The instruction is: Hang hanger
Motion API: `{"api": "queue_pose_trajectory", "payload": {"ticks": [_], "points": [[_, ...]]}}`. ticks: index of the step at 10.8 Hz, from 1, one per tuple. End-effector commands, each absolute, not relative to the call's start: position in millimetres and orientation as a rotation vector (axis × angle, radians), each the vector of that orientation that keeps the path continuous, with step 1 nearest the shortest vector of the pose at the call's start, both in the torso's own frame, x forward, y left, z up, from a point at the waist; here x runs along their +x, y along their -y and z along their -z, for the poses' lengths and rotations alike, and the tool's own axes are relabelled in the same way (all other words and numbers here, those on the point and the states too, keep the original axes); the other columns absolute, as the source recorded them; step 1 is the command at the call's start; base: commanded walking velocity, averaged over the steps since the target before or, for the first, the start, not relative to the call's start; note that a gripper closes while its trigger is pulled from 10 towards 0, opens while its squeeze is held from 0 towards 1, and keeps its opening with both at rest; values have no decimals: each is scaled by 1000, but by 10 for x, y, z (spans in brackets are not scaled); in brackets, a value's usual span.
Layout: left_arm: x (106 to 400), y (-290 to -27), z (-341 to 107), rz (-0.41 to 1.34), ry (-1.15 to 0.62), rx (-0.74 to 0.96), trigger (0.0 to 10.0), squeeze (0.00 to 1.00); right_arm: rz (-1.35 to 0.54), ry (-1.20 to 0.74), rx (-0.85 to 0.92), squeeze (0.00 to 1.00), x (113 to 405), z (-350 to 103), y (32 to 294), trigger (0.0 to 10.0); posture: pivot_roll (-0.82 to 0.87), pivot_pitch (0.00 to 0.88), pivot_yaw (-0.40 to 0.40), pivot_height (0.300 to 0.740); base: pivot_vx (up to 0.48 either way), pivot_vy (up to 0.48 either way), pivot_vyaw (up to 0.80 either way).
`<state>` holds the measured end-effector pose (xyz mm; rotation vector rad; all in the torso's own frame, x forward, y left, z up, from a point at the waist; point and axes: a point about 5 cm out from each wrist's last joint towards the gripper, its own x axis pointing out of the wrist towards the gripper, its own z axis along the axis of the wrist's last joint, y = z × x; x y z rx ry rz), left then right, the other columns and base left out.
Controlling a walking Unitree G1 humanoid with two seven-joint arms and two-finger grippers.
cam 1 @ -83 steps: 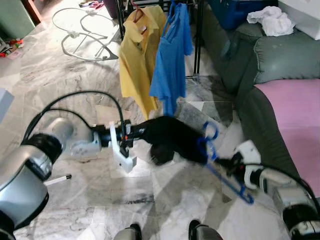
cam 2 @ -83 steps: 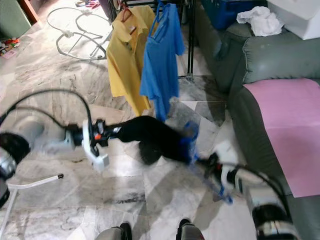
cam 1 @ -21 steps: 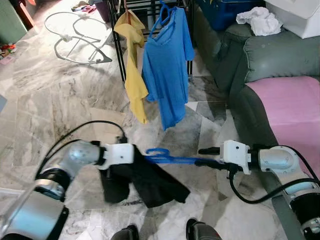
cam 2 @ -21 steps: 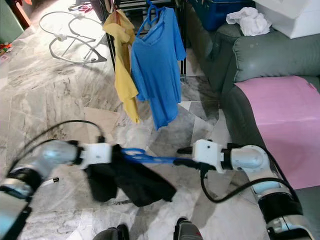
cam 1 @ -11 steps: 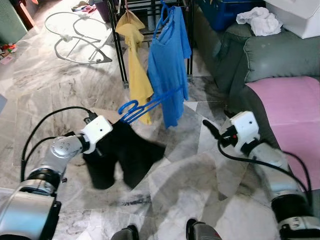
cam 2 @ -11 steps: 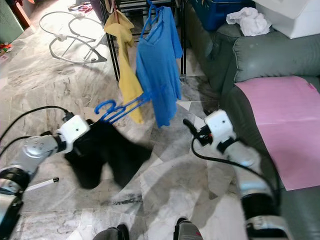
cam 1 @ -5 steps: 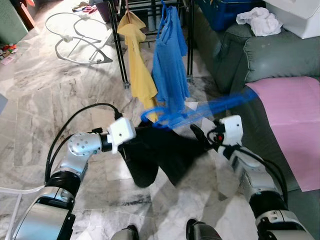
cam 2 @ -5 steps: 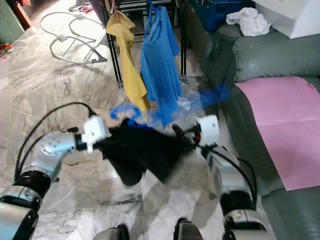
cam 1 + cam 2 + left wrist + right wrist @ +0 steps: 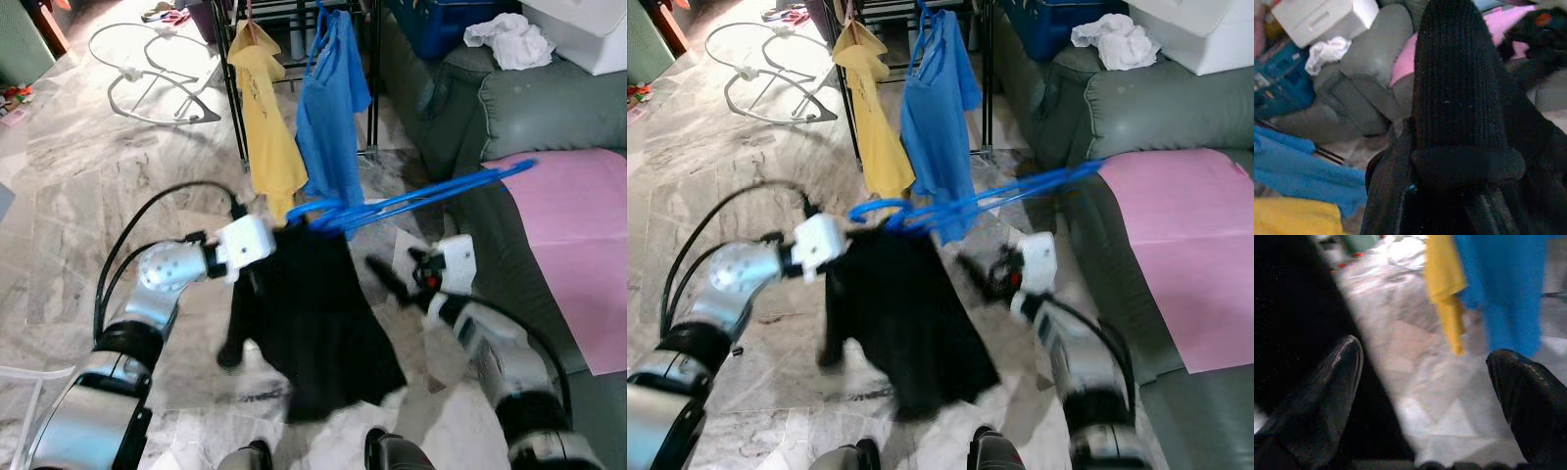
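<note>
the left gripper [image 9: 263,235] is up in front of the robot, its fingers clamped on the collar of a black shirt [image 9: 318,323] right where the blue hanger [image 9: 421,201] goes into it. the left wrist view is basically a close-up of black fabric pinched between those fingers. the hanger sits nearly level in the air, its hook end by the left gripper and the long arm sticking out over toward the green sofa [image 9: 549,108] and the pink cloth [image 9: 583,235] lying on its seat. the shirt hangs straight down from the hook end, loose, bottom hem close to the marble floor [image 9: 78,196].

the right gripper [image 9: 387,279] is lower and off to the right of the shirt, fingers spread wide and holding nothing. in the right wrist view the two fingertips [image 9: 1327,391] are well apart with floor between them, black cloth off to one side.

behind all that stands the black clothes rack [image 9: 235,88] with a yellow shirt [image 9: 269,137] and a blue shirt [image 9: 328,127] hanging side by side. the held hanger is in front of the rack, not on its rail. a white wire frame [image 9: 147,69] lies on the floor to the left of the rack, and a white rag [image 9: 509,44] sits on the sofa arm. the robot's feet [image 9: 313,455] peek in at the bottom.
</note>
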<state>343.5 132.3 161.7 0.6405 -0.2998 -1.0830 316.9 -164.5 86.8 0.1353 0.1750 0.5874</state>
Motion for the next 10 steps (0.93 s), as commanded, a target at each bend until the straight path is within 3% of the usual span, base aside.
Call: {"api": "queue_pose_trajectory", "payload": {"ticks": [1,5,10], "points": [[3446,-1314,-1712,1074,350,677,0,0,-649,-168,166,0,3122,-897,1598,10000,-174,200,79,740,0,0,0],[3426,-1171,-1821,1113,424,651,0,0,-727,-224,161,0,2972,-808,1591,10000,-179,203,87,740,0,0,0],[3398,-1179,-2204,1083,584,622,0,0,-583,-211,88,0,3091,-799,1730,10000,-160,205,88,740,0,0,0]]}}
